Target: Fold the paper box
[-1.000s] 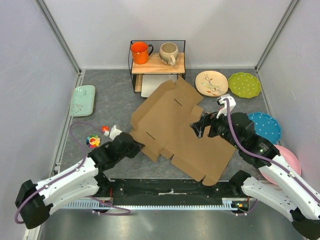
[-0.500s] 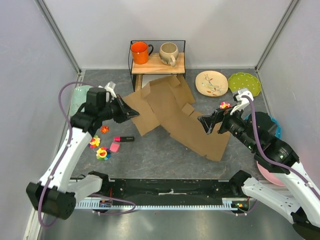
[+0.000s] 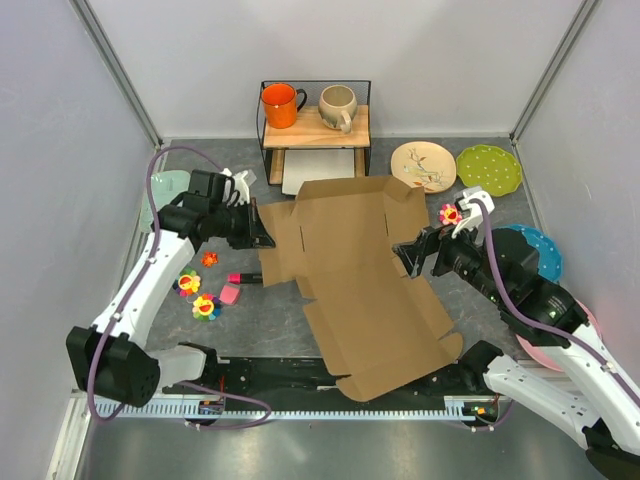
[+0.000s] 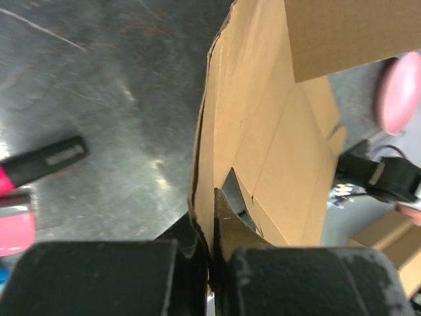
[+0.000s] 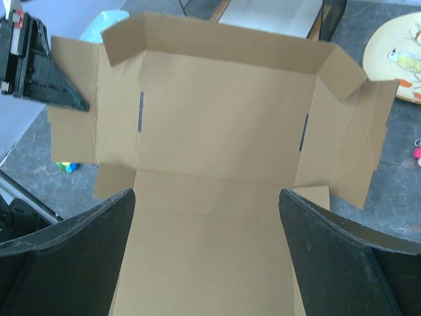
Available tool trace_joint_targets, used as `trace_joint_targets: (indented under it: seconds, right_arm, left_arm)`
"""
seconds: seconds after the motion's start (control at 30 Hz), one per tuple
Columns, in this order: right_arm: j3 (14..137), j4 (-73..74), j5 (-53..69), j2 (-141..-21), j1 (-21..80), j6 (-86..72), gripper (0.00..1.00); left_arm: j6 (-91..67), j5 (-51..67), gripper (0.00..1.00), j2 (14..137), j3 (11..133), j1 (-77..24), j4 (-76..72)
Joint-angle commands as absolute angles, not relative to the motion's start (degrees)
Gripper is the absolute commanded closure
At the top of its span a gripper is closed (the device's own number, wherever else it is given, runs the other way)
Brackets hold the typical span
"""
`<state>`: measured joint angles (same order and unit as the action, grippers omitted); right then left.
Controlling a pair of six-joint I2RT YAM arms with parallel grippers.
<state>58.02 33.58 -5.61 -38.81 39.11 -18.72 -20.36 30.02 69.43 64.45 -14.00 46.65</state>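
The paper box [image 3: 360,270] is a large brown die-cut cardboard sheet spread across the middle of the table, its near end reaching the front rail. My left gripper [image 3: 262,240] is shut on the sheet's left flap. In the left wrist view that flap's edge [image 4: 210,164] runs straight into the closed left gripper [image 4: 212,227]. My right gripper [image 3: 408,255] hovers over the sheet's right side, open. In the right wrist view the right gripper [image 5: 207,224] has its wide-apart fingers [image 5: 72,243] framing the bare box panel [image 5: 217,131], with nothing between them.
A wire shelf [image 3: 315,125] at the back carries an orange mug [image 3: 281,104] and a beige mug [image 3: 337,105], with a white tray [image 3: 320,165] under it. Cream [image 3: 423,165], green [image 3: 489,169] and blue [image 3: 530,250] plates lie at the right. A pink marker [image 3: 240,278] and flower toys [image 3: 204,306] lie at the left.
The sheet has swung round and spread out flatter, its long end now pointing at the front rail. My left gripper stays shut on its left flap. The right gripper stays open.
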Motion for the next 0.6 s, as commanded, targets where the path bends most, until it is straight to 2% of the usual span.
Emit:
trace_joint_targets:
  seconds: [0.0,0.13,0.27,0.43,0.57]
  right_arm:
    - [56.43,32.61,-4.57,-38.15,39.2,-19.25,0.02]
    - [55.55,32.61,-3.78,-37.44,39.11,-19.25,0.02]
    - [55.89,33.05,-2.82,-36.92,39.11,-19.34,0.02]
    - [55.73,33.22,-1.4,-37.53,39.11,-19.07,0.02]
    - [54.84,32.96,-3.25,-38.76,39.11,-18.63,0.02]
  left_arm:
    - [-10.91,17.6,0.98,72.94,68.99,-13.97,46.41]
    - [-5.9,7.68,0.98,73.04,67.68,-13.89,37.99]
    - [2.71,3.08,0.98,76.01,68.55,-13.89,32.18]
    - [6.85,8.15,0.98,81.47,70.75,-14.15,31.82]
    - [10.1,10.55,0.98,82.7,66.02,-17.13,27.08]
